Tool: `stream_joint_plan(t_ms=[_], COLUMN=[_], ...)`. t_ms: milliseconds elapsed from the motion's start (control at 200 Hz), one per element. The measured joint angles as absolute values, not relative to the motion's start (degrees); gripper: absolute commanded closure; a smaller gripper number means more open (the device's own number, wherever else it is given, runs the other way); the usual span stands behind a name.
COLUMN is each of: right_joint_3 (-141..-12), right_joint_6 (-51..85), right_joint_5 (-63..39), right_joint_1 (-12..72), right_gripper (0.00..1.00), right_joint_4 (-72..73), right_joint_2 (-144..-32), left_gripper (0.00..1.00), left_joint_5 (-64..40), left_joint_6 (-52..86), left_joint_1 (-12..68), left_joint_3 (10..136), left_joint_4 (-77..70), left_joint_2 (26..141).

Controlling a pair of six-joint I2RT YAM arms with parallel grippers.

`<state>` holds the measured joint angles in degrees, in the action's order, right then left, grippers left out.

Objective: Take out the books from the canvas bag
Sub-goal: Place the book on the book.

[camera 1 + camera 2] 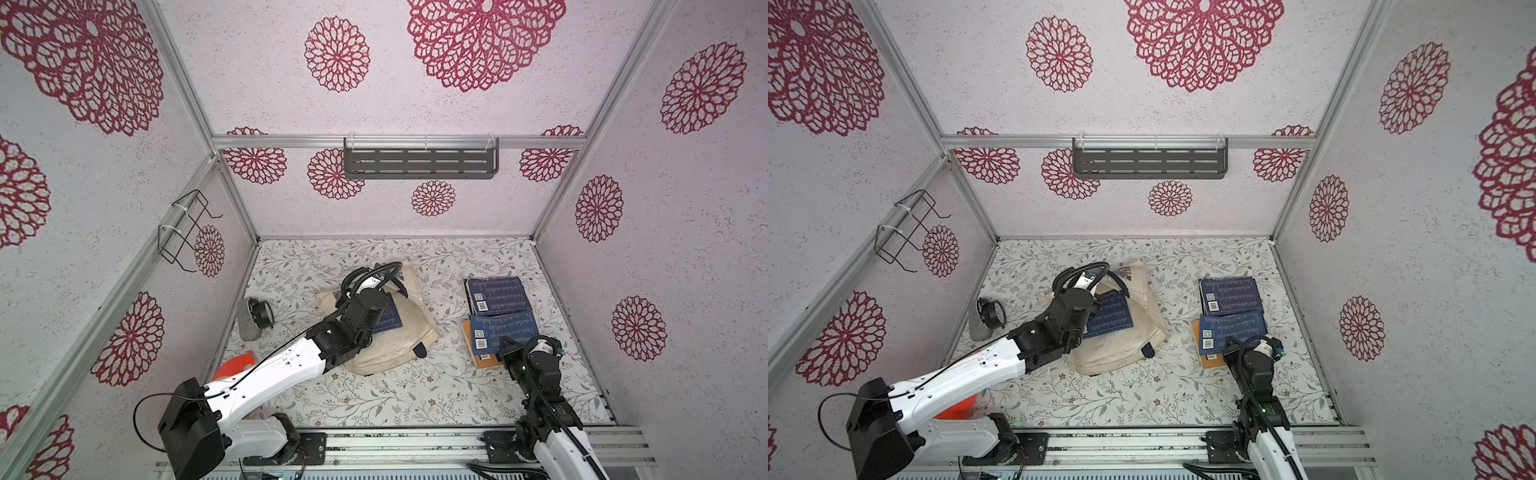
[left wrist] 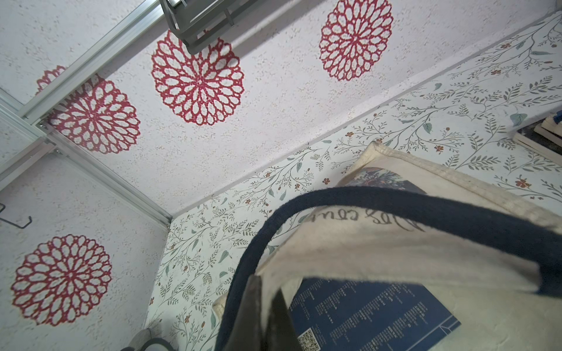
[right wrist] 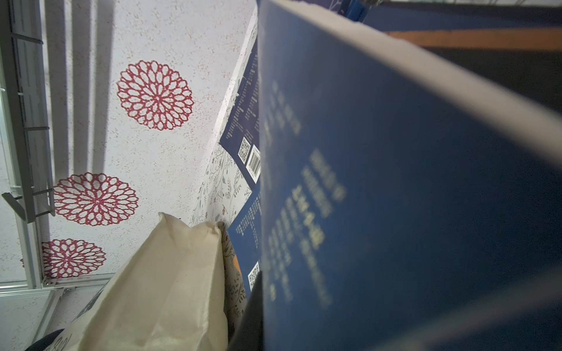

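The cream canvas bag (image 1: 395, 345) lies on the floral table, its mouth lifted. My left gripper (image 2: 266, 290) is shut on the bag's upper rim beside the navy handle (image 2: 395, 203); in both top views it is over the bag (image 1: 1121, 349). A dark-blue book (image 2: 365, 313) lies inside the open mouth, its cover also showing from above (image 1: 390, 316). To the right lie two piles of blue books (image 1: 496, 295), one resting on an orange book (image 1: 486, 360). My right gripper (image 1: 508, 347) is shut on a blue book (image 3: 395, 197) at the nearer pile.
A grey object with a black round part (image 1: 254, 318) lies left of the bag. Something orange-red (image 1: 235, 365) sits under the left arm. A wire rack (image 1: 187, 232) hangs on the left wall and a grey shelf (image 1: 419, 160) on the back wall.
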<state>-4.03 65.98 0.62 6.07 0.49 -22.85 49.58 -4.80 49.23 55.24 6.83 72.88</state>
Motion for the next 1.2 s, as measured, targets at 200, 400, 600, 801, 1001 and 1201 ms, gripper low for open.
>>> stream_joint_plan(t_ms=[200, 400, 600, 801, 1001, 1201], right_joint_3=[-6.1, -6.8, -7.0, -9.6, -12.8, -18.5], right_joint_6=[64.8, 62.9, 61.0, 59.6, 58.9, 59.1], right_joint_5=[0.4, -1.3, -3.4, -4.5, -5.6, -5.2], right_joint_1=[5.2, 1.5, -1.6, -3.5, -4.4, -4.4], right_gripper=[0.86, 0.60, 0.34, 0.01, 0.01, 0.01], right_joint_4=[-1.4, -3.4, -4.6, -7.5, -9.3, -17.7], right_joint_2=[-25.7, -29.0, -26.5, -26.0, -30.4, -34.5], left_gripper=[1.00, 1.00, 1.00, 1.00, 1.00, 1.00], left_joint_5=[49.6, 49.4, 49.2, 49.0, 48.8, 48.6], left_joint_6=[-4.6, -4.5, -4.4, -4.4, -4.3, -4.2], left_joint_1=[49.2, 49.2, 49.2, 49.2, 49.2, 49.2], left_joint_3=[55.3, 55.4, 55.4, 56.0, 56.1, 56.1], left_joint_4=[7.1, 7.4, 7.8, 8.4, 8.6, 8.9], left_joint_2=[72.9, 72.9, 72.9, 72.9, 72.9, 72.9])
